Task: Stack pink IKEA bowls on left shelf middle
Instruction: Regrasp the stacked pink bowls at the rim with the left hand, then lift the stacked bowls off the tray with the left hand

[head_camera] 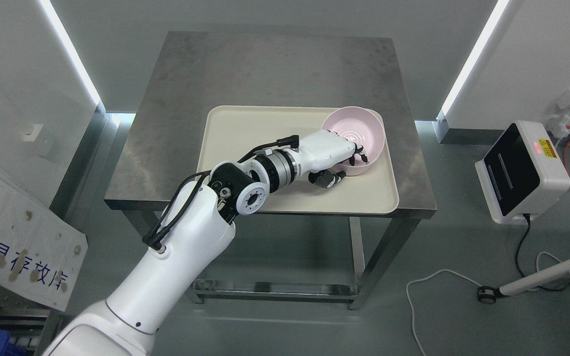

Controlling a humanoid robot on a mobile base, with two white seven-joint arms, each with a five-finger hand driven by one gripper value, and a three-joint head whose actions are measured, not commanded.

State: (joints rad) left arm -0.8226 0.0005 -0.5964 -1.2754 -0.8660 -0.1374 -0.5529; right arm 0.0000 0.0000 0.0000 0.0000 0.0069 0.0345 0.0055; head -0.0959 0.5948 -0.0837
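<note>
A pink bowl (356, 134) rests at the far right corner of a cream tray (245, 133) on the metal table. My left hand (347, 163) reaches across the tray and has hold of the bowl's near rim: its fingers (359, 153) hook over the rim into the bowl, and the thumb sits below, outside the wall. The bowl looks slightly tilted toward the hand. The right arm does not show.
The steel table (265, 69) stands between white walls. A white device with a black screen (520, 173) sits on the floor to the right, with cables and a wheeled stand beside it. A signboard (13, 247) leans at the lower left.
</note>
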